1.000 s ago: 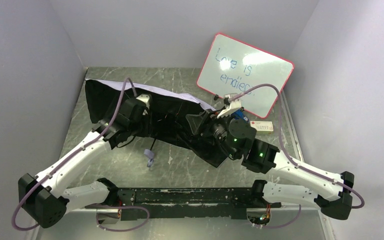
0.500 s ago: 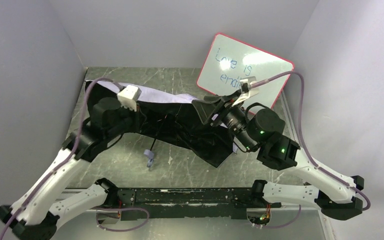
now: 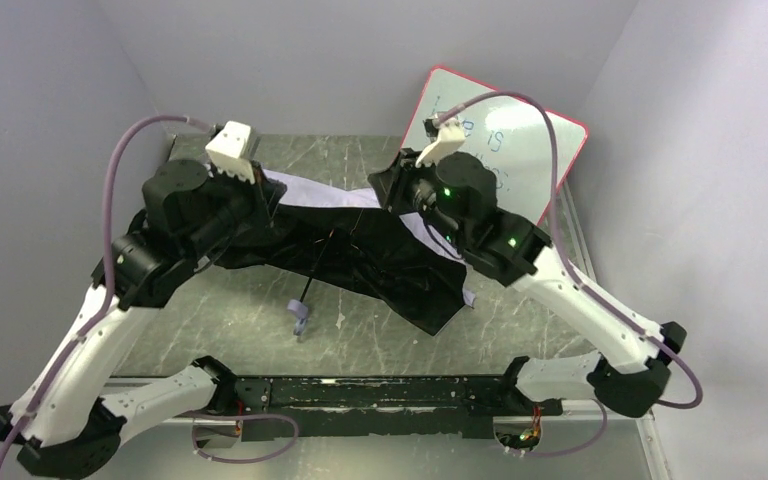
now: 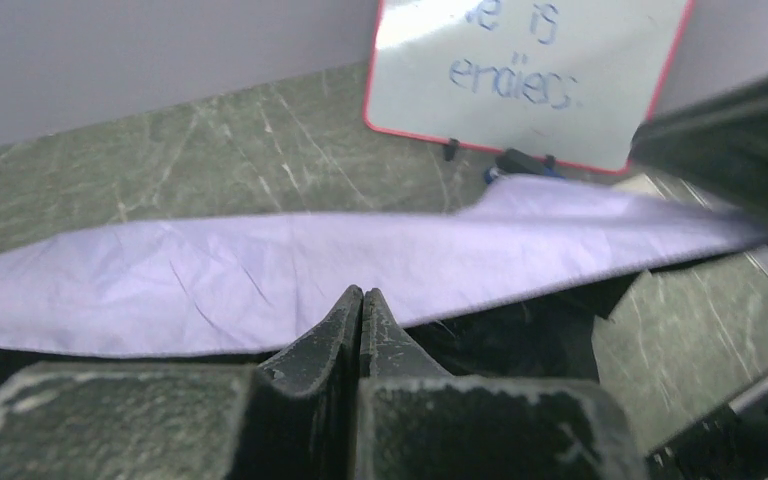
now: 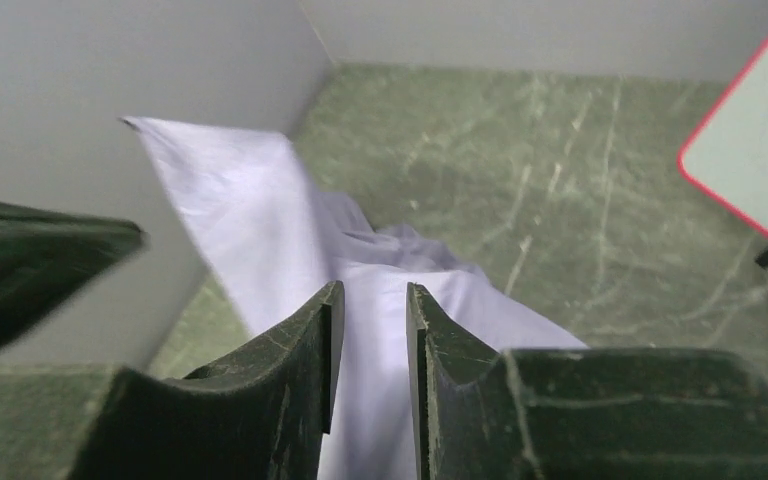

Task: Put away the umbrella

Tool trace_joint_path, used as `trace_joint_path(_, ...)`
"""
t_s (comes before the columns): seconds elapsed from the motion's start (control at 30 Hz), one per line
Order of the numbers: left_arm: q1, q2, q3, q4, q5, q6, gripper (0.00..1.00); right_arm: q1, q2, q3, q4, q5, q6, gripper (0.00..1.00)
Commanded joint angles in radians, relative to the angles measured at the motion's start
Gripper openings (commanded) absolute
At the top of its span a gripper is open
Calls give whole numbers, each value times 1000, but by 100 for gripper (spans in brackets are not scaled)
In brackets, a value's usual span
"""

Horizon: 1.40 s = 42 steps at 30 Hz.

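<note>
Left arm (image 3: 90, 340) came up from the near-left base toward the back left of the table (image 3: 220, 320). Left gripper (image 4: 361, 295) had its fingers clenched flat together with no gap. The tips sat right at the hem of the lavender fabric (image 4: 210, 290) of the umbrella (image 3: 410, 290), apparently pinching it, and faint creases ran toward the tips.

The umbrella was unfolded over the middle of the table with its far edge held up, from the back-left area to right of centre. It was mostly black lining (image 3: 350, 255) facing up. The lavender band ran along its far edge, between the two grippers. The thin black shaft (image 3: 308, 290) slanted out from the canopy toward the near side. It ended in the pale handle (image 3: 300, 322), which rested on bare table just in front of the fabric.

Right gripper (image 5: 372, 290) sat at the right end of the lavender band, over the canopy's far side. Its fingers were parted by a narrow gap with lavender cloth showing through; couldn't tell whether they touched the cloth.

A red-rimmed whiteboard (image 3: 525, 160) with blue handwriting leaned at the back right, just behind the right gripper. Right arm (image 3: 580, 310) ran diagonally from the near-right base up to that gripper.
</note>
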Motion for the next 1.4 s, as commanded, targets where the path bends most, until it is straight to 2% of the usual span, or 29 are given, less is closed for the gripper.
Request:
trace_joint_path(0.0,3,127,140,-116,-213,-27,5,-120,50,0,-102,-250,71,32)
trace_joint_path(0.1,5,207,186,-206,-347,-29,5,-144,72,-44,-104,-313,85,30)
trace_joint_path(0.2,8,234,149,-216,-387,-14,5,-153,85,-128,-50,-383,111,28)
trace_joint_path(0.4,18,240,29,-152,-294,-27,5,-156,139,-291,112,-459,162,25)
trace_joint_path(0.63,25,253,-149,-39,-177,-52,5,-160,212,-393,222,-395,158,25)
trace_joint_path(0.8,25,253,-303,73,-86,-110,5,-172,286,-390,276,-355,133,27)
trace_joint_path(1.03,25,289,-406,197,-89,-146,5,-185,418,-371,349,-345,120,28)
trace_joint_path(1.23,33,406,-410,327,-79,-143,5,-214,521,-335,409,-342,133,30)
trace_joint_path(1.37,44,489,-372,351,-60,-137,5,-219,615,-288,410,-351,124,32)
